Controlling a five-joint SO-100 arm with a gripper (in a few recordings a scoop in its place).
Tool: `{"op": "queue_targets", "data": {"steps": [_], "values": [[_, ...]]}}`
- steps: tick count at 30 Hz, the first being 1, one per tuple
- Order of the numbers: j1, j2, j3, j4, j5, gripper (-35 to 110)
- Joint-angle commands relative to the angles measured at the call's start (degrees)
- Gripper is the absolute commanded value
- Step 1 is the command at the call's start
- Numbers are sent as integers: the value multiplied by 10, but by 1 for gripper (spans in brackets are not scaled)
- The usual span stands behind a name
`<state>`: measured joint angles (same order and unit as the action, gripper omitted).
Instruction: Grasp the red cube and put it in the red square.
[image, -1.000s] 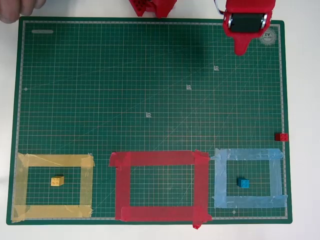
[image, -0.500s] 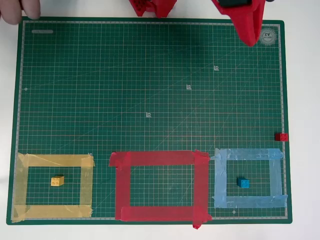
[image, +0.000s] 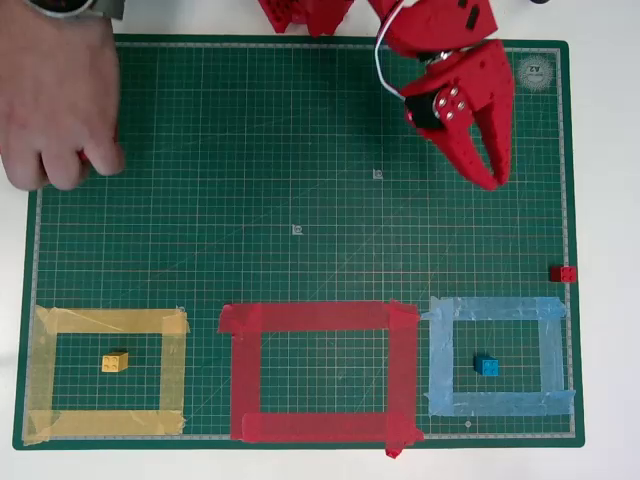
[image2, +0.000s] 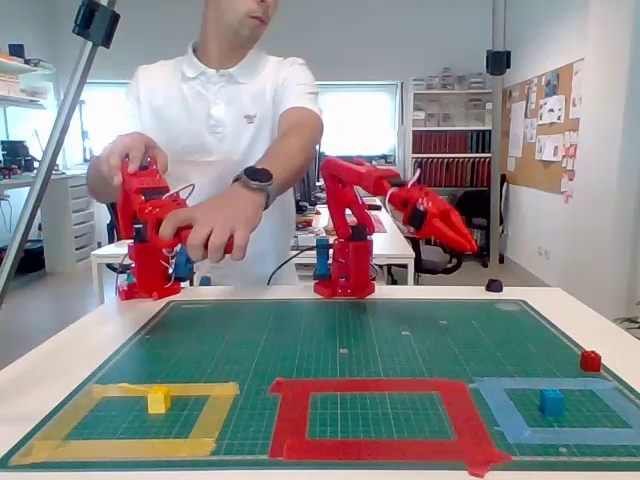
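A yellow cube (image: 114, 362) sits inside the yellow tape outline (image: 105, 321) on the green cutting mat (image: 300, 150). A blue cube (image: 487, 366) sits inside the light blue tape outline (image: 497, 308). The mat lies on a white bench (image2: 60, 360).

The red cube (image: 562, 273) is small, with pale dots on its face, and sits flat near the mat's three-o'clock edge. The red square (image: 318, 371), a wide-tape rectangular outline with overlapping corners, lies at six o'clock, well apart from the cube.

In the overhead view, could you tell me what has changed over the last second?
The gripper has swung out from the top edge over the mat, toward the red cube, holding nothing. A person's hand moved in at top left. The cubes and tape squares, including the red square, stayed put.
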<state>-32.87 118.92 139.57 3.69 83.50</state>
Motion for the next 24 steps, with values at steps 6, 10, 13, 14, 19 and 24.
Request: {"op": "queue_targets", "data": {"steps": [6,10,13,14,19,24], "values": [[34,-256,-125,-272,83,4],[18,-350,-158,-430,149,4],[4,-395,-143,-538,177,4],[-1,-408,-134,-572,178,6],[-24,-456,-93,-725,175,6],[-70,-523,-47,-772,158,7]]}}
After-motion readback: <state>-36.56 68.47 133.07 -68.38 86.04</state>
